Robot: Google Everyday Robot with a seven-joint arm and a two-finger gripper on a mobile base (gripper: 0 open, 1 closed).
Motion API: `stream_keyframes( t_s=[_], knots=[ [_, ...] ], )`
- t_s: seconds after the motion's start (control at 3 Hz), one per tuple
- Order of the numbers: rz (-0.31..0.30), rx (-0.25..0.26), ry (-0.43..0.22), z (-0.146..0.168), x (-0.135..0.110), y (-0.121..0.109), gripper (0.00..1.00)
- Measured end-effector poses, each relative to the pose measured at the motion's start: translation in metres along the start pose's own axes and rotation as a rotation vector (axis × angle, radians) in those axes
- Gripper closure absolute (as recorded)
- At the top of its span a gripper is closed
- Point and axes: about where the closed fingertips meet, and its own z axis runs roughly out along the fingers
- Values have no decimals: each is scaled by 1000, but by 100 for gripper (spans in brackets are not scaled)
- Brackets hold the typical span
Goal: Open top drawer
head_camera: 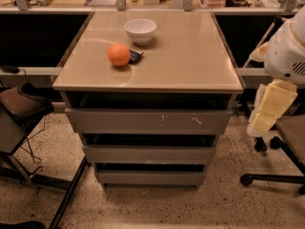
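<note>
The cream-padded gripper [263,113] hangs right of the wide grey flat-fronted top drawer [147,120], apart from it, nothing visibly held, jaws' opening indeterminable, presumably staged for approach.

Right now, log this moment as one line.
top drawer: interior hidden, untouched | gripper: far right, apart from drawer | tabletop: orange, white bowl | step: reach not yet made

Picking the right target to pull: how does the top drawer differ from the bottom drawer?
The top drawer is wider and taller than the bottom drawer. The top drawer bears white scratches right of centre; the bottom drawer is unmarked. Both are grey, handleless. The gripper hangs right of both, touching neither.
</note>
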Motion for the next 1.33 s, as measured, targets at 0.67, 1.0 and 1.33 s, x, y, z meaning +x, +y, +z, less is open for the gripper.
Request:
stream_keyframes(
  t_s=[0.67,1.0,1.33],
  knots=[
    [44,-94,-42,89,-2,10,0],
    [-2,-79,-99,101,-37,5,0],
    [-3,-76,-102,101,-38,4,0]
  ],
)
